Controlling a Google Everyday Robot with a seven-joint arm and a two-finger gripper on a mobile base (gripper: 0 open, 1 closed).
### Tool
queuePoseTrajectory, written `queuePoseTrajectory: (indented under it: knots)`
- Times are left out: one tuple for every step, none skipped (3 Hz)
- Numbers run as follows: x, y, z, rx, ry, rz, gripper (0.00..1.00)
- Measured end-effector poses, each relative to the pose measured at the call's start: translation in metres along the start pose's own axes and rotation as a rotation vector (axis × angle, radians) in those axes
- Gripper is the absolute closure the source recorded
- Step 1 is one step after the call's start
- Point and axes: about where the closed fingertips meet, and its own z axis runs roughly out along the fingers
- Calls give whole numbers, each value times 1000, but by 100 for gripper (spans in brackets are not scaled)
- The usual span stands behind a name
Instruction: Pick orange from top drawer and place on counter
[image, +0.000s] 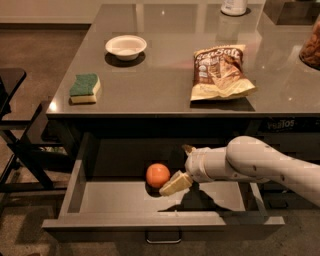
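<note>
The orange (157, 174) lies in the open top drawer (120, 220), left of centre on its grey floor. My gripper (174, 170) is inside the drawer just to the right of the orange, reaching in from the right on the white arm (260, 165). It is open: one pale finger (176, 183) lies low beside the orange, almost touching it, and the other finger's tip (187, 148) shows higher and further back. The orange is not held. The counter (165, 85) spreads above the drawer.
On the counter are a white bowl (126, 46), a green and yellow sponge (84, 88) and a chip bag (220, 72). A white container (234, 6) stands at the back. A dark chair (15, 145) stands left of the drawer.
</note>
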Motion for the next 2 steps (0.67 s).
queuePoseTrajectory:
  knots:
    - [-3,-3,14,5,-65,31,0]
    - [-3,-2,16,2,-66,32,0]
